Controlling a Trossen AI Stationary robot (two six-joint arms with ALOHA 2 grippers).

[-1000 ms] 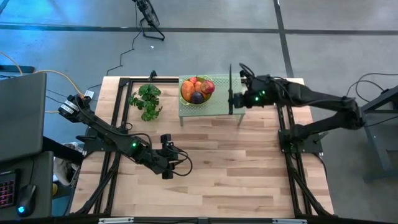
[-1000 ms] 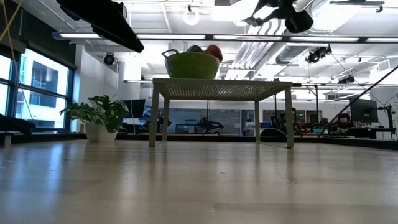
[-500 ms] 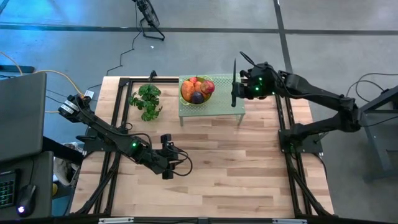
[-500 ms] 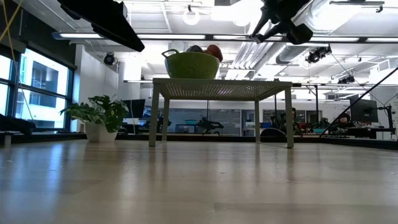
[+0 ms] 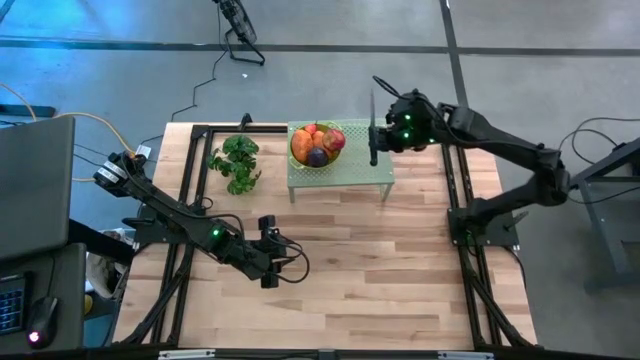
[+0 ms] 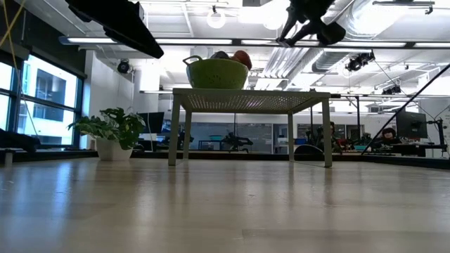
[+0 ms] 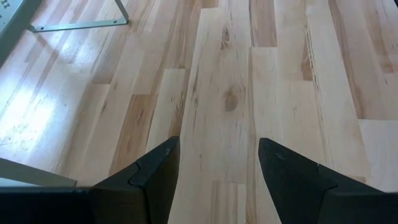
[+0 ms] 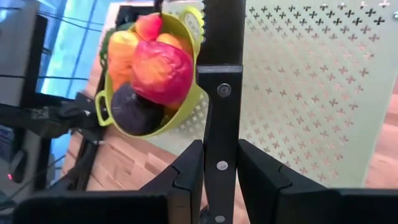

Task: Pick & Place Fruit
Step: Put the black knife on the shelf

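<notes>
From above, the fruit [image 5: 318,144] is heaped in a green bowl [image 5: 299,157] on a small perforated stand [image 5: 352,165] at the worktop's [image 5: 400,290] far edge. The right gripper [image 5: 376,133] hangs just beside it, pinching a knife [image 5: 372,125] whose long axis runs across the stand; the left gripper [image 5: 270,252] waits well apart, spread.

At table height, the bowl [image 6: 216,72] tops the stand.

Right wrist: the pile [image 8: 146,68] lies beside the blade, with no clear long axis.

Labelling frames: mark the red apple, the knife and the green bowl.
red apple [image 8: 160,71]: right wrist view, its front skin.
knife [image 8: 220,118]: right wrist view, handle near a rivet.
green bowl [image 6: 215,73]: low view, outer wall.
</notes>
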